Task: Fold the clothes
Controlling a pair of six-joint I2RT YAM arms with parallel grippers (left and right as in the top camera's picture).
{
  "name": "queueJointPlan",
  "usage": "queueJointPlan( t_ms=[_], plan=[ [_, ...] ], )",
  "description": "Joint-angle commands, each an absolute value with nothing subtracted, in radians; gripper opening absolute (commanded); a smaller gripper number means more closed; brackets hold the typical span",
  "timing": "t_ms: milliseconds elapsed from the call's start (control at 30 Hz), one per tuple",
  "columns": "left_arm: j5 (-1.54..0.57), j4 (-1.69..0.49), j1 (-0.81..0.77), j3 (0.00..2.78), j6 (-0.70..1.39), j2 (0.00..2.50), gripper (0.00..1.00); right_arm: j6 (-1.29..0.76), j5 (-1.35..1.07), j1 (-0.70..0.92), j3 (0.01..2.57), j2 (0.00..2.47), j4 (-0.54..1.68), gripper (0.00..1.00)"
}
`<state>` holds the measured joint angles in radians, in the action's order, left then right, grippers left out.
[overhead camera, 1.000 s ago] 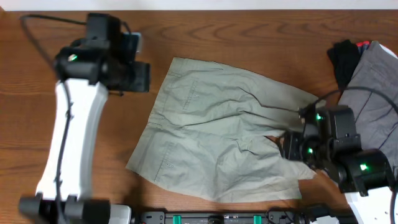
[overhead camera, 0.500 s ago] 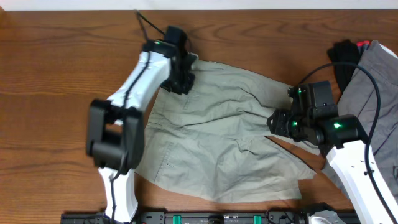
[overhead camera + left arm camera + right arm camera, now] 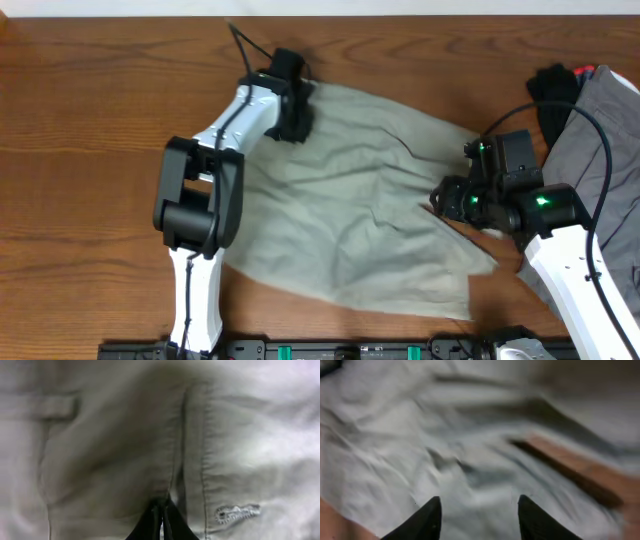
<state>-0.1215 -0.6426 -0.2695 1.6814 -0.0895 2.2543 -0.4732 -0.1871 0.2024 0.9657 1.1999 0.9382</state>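
You are looking at the pale khaki-green cotton shorts (image 3: 445, 445), whose wrinkled cloth is filling most of the blurred frame. The right gripper (image 3: 480, 517) is sitting over it, its two black fingertips (image 3: 426, 521) standing apart with cloth showing in the gap; whether they are touching it, you cannot tell. A narrow strip of reddish-brown wooden table (image 3: 570, 467) is showing at the right, between folds of fabric.

One shorts (image 3: 350, 200), one grey garment (image 3: 605, 140), one black cloth (image 3: 553, 95).
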Motion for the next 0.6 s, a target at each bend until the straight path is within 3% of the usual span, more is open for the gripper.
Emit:
queueJointPlan(
  t_ms=[0,267,567],
  plan=[
    [0.094,-0.609,-0.122,1.658,0.107,2.347,0.06,-0.454,-0.18,0.197,0.953,1.233,0.946,0.55],
    [0.007,-0.603,0.043,1.662,0.142,2.347,0.06,-0.361,-0.199,0.231,0.87,1.415,0.825,0.56],
    [0.008,-0.669,0.049,1.689,0.106,2.332,0.1,-0.358,-0.229,0.236,0.868,1.538,0.703,0.58]
  ],
)
